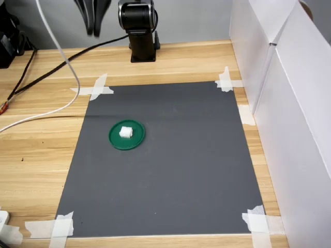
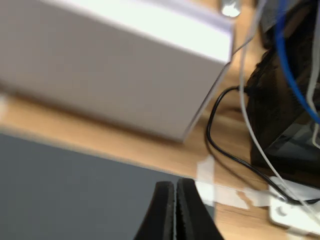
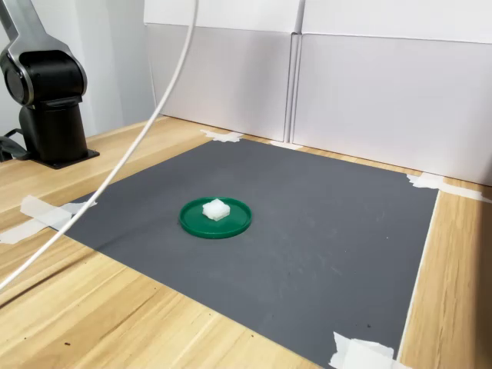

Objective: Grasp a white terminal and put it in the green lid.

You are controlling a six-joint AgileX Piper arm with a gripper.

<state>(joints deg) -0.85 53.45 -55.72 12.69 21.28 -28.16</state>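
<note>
The white terminal [image 1: 126, 132] [image 3: 216, 208] lies inside the green lid [image 1: 135, 141] [image 3: 234, 225], which rests flat on the dark grey mat, toward the first exterior view's left. My gripper [image 1: 96, 27] hangs high at the back of the table, well apart from the lid and near the arm's base [image 1: 140, 46]. In the wrist view the gripper [image 2: 175, 212] has its two black fingers pressed together with nothing between them. The second exterior view does not show the gripper, only the arm's base [image 3: 48, 115].
The grey mat [image 1: 170, 170] is taped to the wooden table at its corners. White boxes [image 1: 289, 103] wall off the first exterior view's right. A white cable [image 1: 62, 57] and black cables [image 1: 31, 77] run across the table at the back left.
</note>
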